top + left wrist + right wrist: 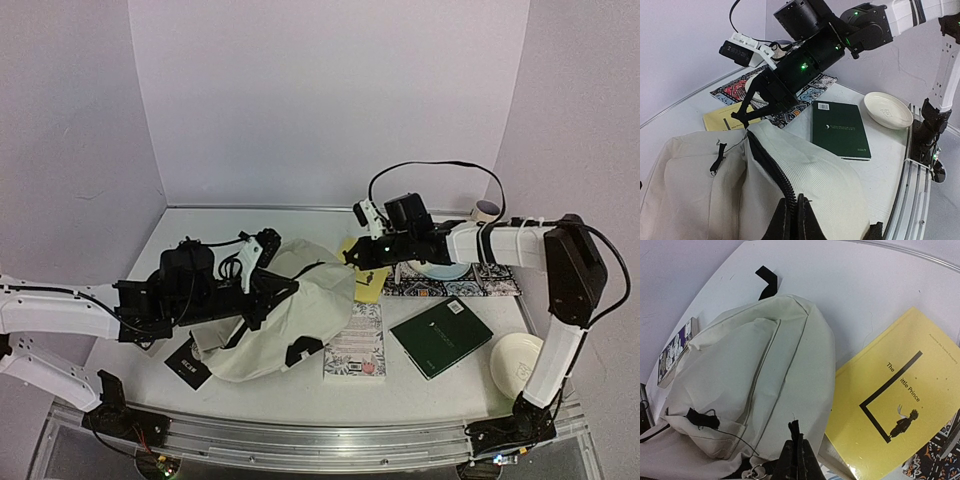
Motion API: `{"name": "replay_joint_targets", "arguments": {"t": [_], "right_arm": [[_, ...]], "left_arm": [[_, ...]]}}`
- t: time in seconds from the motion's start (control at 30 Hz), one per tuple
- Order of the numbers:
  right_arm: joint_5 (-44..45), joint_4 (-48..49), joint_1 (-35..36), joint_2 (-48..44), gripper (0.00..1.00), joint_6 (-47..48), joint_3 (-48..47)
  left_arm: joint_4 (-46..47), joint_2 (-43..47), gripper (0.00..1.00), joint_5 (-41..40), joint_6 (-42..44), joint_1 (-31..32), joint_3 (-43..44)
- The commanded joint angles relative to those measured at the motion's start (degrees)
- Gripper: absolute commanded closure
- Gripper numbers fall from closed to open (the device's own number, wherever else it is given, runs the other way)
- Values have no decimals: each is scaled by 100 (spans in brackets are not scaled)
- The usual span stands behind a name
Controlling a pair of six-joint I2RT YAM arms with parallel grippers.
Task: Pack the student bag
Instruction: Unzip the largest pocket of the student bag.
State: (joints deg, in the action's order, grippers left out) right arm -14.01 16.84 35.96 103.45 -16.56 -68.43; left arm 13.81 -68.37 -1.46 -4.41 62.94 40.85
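Student bag [285, 312] lies left of centre on worktop [300, 388]. Cream fabric, slumped, black zip lines and strap ends showing.

L pincer [793, 200] comes in from left. Fingers are pressed together on the bag's black zip edge, around the middle of bag. Fabric rises to the grip in a ridge.

R pincer [796, 441] reaches across from right, over far-right corner of bag. Fingers fully together, tips at the cream edge. A thin black tag sticks up at the tips; can't tell if it is pinched.

Yellow book [890, 405] lies flat just right of the bag's far-right corner. Bag edge overlaps its near-left side.

Floral-cover book [357, 343] sits at bag's near-right side, touching or almost.

Green book [440, 336] is further right, flat, lying at an angle, apart from bag.

Patterned mat [452, 284] is far-right, under R arm.

White dish [517, 362] is near-right, by the R arm's upright link.

Small black card [188, 362] lies near-left, at bag's edge.
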Motion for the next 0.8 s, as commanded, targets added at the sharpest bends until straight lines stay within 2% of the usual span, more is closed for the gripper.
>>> {"name": "replay_joint_targets", "arguments": {"t": [0.0,0.23,0.33,0.43,0.57,0.67,0.77], "right_arm": [[1239,-64,-693,407,100,45,-442],[639,-346,-693,895,100,176,-1188],[151,-348,-694,798,100,285,-1221],[-172,-357,-689,509,100,294,-1220],[-318,-427,-690,-10,86,319,-1112],[-320,-509,-688,-420,72,333,-916],[-338,-632,-690,-765,60,312,-594]], "left_arm": [[517,530,100,413,40,149,83],[559,272,100,535,202,147,210],[595,-28,100,242,246,149,288],[602,-538,100,-394,213,149,511],[605,-1425,100,-718,132,140,1073],[598,-1983,99,-962,36,126,1574],[596,-2518,96,-1105,-75,89,2025]]}}
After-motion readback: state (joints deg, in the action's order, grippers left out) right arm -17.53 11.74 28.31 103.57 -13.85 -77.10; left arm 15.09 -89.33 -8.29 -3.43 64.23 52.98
